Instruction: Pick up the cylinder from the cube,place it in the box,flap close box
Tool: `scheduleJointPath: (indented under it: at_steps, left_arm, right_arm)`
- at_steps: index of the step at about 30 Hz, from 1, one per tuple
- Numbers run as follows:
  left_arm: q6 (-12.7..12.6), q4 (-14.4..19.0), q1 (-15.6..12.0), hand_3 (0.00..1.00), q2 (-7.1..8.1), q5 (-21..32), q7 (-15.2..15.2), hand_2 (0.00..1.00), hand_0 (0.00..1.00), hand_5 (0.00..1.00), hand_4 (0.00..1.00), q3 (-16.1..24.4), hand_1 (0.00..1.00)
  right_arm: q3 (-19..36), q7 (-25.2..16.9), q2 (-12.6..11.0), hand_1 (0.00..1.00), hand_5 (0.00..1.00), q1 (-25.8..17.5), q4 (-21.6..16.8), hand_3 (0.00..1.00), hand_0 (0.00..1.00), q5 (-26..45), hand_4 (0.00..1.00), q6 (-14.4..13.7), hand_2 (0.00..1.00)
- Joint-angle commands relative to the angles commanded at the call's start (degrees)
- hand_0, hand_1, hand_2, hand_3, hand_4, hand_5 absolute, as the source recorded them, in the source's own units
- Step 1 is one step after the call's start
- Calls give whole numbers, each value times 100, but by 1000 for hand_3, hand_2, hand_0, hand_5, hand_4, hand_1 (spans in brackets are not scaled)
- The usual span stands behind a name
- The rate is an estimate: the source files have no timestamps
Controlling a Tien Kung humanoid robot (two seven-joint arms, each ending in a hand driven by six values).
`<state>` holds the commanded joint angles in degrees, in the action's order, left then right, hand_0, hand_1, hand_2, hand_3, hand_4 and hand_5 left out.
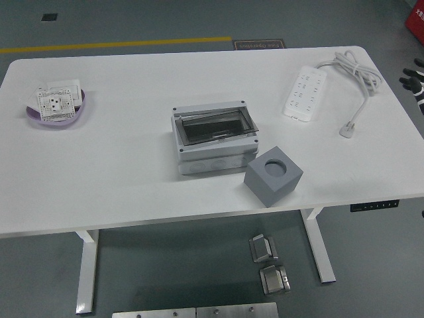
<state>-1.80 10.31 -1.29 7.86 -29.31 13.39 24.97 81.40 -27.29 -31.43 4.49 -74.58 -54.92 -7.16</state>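
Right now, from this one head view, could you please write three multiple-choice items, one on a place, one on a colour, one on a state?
1. Where does the grey cube with a round hole stand?
A. at the near right corner of the pale grey plastic box
B. inside the purple dish
C. on the white power strip

2. What colour is the dish that holds the socket plates?
A. red
B. purple
C. black

3. What is the state of the box's tinted clear flap?
A. removed
B. held by a hand
C. down over the box

Answers: 1 A, it sits on the table beside that corner. 2 B, its rim shows purple. 3 C, it lies within the frame; no hand touches it.
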Motion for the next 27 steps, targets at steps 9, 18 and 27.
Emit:
scheduleJointPath:
  at_steps: [9,18,27]
  left_arm:
    - [-5,0,-2,653,0,-61,11,554,678,196,517,77,708]
    - [-18,0,22,654,13,14,-22,555,678,193,519,10,708]
    - [-30,0,18,654,16,140,-62,556,678,192,519,-107,708]
  right_arm:
    - [-60,-35,20,732,595,60,8,822,813,-13,864,-45,766]
    - [-99,-73,9,731,587,100,4,819,812,-33,859,-98,763]
    - [-96,-90,7,731,586,99,1,814,812,-33,860,-116,761]
